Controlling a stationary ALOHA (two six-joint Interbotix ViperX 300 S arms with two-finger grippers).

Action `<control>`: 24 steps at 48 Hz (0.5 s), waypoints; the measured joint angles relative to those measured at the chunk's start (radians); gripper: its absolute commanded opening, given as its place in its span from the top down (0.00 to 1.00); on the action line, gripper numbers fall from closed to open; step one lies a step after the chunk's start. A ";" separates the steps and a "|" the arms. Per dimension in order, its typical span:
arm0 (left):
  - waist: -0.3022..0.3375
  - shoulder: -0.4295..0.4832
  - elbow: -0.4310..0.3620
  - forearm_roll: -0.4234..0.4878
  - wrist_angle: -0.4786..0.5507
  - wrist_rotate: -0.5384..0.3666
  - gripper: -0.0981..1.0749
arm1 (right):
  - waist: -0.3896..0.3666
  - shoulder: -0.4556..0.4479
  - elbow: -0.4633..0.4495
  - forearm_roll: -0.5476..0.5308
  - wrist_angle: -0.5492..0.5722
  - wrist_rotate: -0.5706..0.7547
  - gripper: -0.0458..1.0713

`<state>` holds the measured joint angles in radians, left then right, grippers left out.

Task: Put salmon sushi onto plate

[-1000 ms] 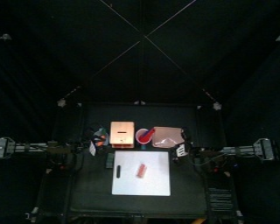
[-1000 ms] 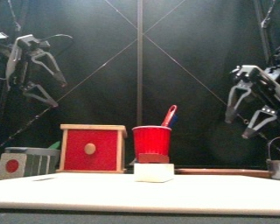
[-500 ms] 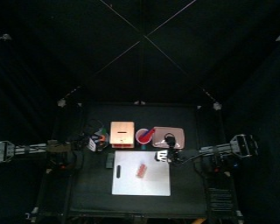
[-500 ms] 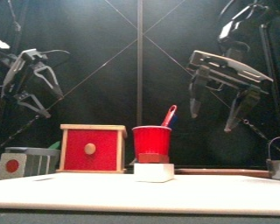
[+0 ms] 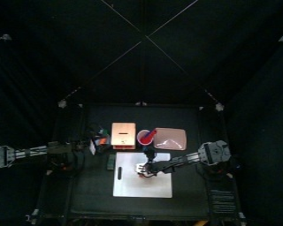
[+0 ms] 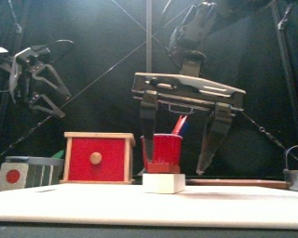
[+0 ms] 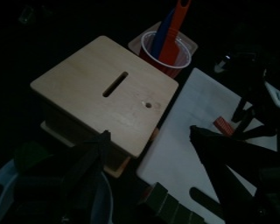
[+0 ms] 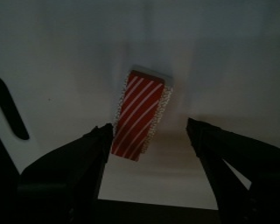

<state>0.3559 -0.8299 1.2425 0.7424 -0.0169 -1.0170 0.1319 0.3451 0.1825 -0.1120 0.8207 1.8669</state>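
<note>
The salmon sushi (image 8: pixel 143 115), a small red-and-white striped oblong, lies on the white board (image 8: pixel 108 44). My right gripper (image 8: pixel 152 131) hangs open just above it, one jaw on each side, not touching. In the front view the sushi (image 6: pixel 164 181) sits low under the wide-open right gripper (image 6: pixel 177 170). From above, the right gripper (image 5: pixel 144 168) covers the sushi. The pale pink plate (image 5: pixel 172 138) sits behind the board, right of the red cup (image 5: pixel 144 135). My left gripper (image 7: pixel 152 140) rests open at the table's left, near the tan block (image 7: pixel 108 96).
A thin handle slot is cut in the board's left part. The red cup (image 6: pixel 164 149) holds a red and blue stick. A grey box with a red dot (image 6: pixel 21 172) stands at the left and a dark metal pot (image 6: pixel 296 169) at the far right.
My right arm has swung in from the table's right side to over the white board and come down around the sushi, jaws open throughout. The left arm has barely shifted.
</note>
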 measured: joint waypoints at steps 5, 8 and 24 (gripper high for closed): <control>0.005 0.002 0.000 -0.002 -0.003 0.021 0.04 | 0.002 0.025 -0.018 -0.008 0.005 0.002 0.09; 0.006 0.000 0.000 -0.002 -0.008 0.025 0.04 | 0.002 0.029 -0.017 -0.008 0.008 0.002 0.12; 0.006 0.000 0.003 -0.038 -0.014 0.028 0.04 | 0.002 0.031 -0.009 -0.029 0.006 -0.017 0.35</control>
<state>0.3620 -0.8299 1.2456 0.7041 -0.0307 -0.9894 0.1335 0.3758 0.1733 -0.1411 0.8268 1.8500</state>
